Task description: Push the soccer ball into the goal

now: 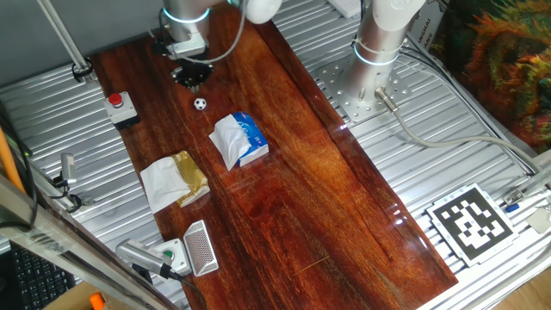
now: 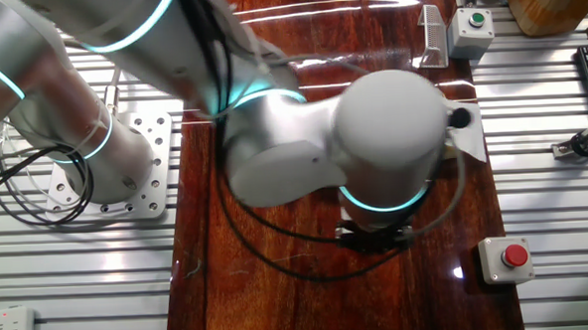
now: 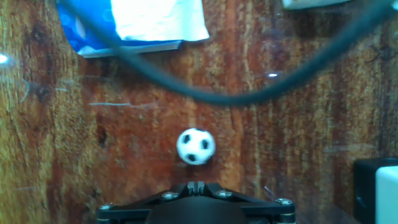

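1. The soccer ball (image 1: 200, 104) sits free on the dark wooden bench (image 1: 301, 172), just in front of the hand (image 1: 191, 76) and not touching it. In the hand view the ball (image 3: 196, 146) lies a little ahead of the fingertips, nearly centred.

2. The hand looks clenched: in the hand view the two tips meet at the bottom edge with no gap between them. That suits a push, since a closed tip gives one blunt face for the ball to meet.

3. The goal (image 1: 200, 248) stands at the far end of the bench, well apart from the ball, beside the white box with a green button (image 1: 169, 255).

4. Between ball and goal lie the blue tissue pack (image 1: 241, 139) and the white napkin with a gold wrapper (image 1: 176, 181). A straight roll looks likely to clip one of them, so the line should probably thread the gap between the two.

5. Bring the hand low, squarely behind the ball on the side away from the goal, so contact passes through its centre.

6. Push slowly; a small round ball will likely run ahead or veer off an off-centre touch.

7. The red button (image 1: 115, 101) sits off to the side, clear of that path.
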`<state>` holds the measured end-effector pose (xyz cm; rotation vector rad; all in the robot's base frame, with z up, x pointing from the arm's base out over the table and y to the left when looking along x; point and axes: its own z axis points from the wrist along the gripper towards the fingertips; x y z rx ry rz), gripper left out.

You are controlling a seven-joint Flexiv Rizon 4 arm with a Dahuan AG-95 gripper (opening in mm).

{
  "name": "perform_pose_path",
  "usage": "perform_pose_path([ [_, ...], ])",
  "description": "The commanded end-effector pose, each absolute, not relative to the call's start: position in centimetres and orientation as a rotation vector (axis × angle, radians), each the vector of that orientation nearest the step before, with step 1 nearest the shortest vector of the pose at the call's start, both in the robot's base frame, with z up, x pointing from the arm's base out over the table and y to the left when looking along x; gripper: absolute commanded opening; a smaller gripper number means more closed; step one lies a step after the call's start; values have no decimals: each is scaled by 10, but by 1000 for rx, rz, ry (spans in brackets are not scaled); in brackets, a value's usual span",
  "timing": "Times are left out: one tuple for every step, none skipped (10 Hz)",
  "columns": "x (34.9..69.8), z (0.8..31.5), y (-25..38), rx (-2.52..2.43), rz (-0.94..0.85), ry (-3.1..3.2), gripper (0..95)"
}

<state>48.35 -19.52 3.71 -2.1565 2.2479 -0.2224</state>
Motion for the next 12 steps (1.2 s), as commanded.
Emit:
perform_pose_path([
  [486, 34, -192, -2143, -210, 2256, 0],
  [488, 31, -189, -2135, -205, 2259, 0],
  [491, 27, -185, -2123, -209, 2267, 0],
  [495, 24, -181, -2117, -207, 2271, 0],
  [501, 20, -174, -2111, -205, 2275, 0],
  [503, 18, -172, -2109, -206, 2275, 0],
  [508, 15, -167, -2104, -202, 2278, 0],
  [512, 14, -164, -2095, -193, 2286, 0],
  [516, 16, -162, -2092, -184, 2288, 0],
  [522, 19, -160, -2096, -180, 2289, 0],
  [524, 20, -159, -2097, -176, 2290, 0],
  [524, 22, -157, -2093, -171, 2294, 0],
])
